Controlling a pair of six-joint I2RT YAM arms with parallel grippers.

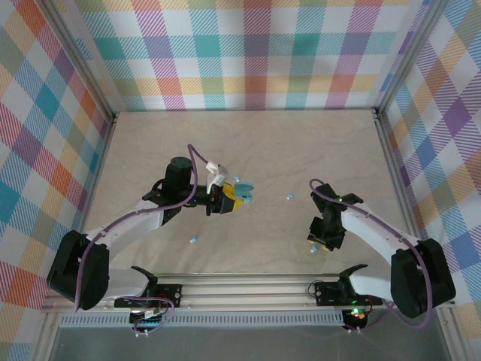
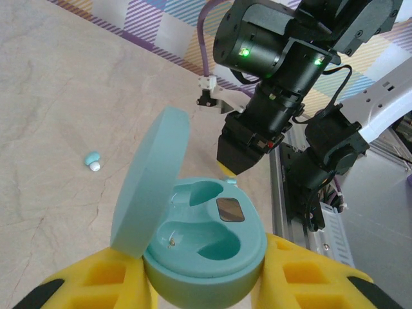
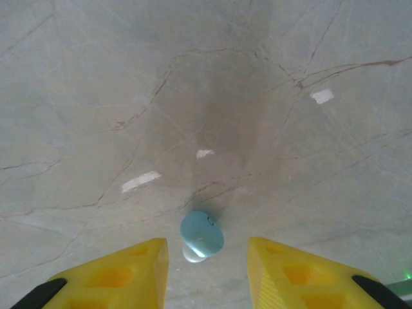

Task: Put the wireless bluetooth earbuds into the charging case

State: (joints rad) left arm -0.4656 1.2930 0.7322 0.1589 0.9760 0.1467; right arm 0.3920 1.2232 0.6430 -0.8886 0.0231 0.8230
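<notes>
The left gripper point(image 2: 206, 280) grips the open teal plastic case point(image 2: 206, 248) (sockets empty); the right gripper point(image 3: 207, 261), unclenched, straddles a tiny teal plastic earbud point(image 3: 201, 233).

Beige table point(image 1: 263, 143); earbuds point(image 1: 290, 197) lying loose, well apart.

White arms point(image 1: 128, 222), black joints point(image 1: 179, 171), purple cables point(image 2: 206, 38), yellow finger pads point(image 3: 116, 277); green lights point(image 2: 244, 53) apparently on one wrist point(image 2: 283, 45).

Bright, even light; soft shadows, small glare patches
</notes>
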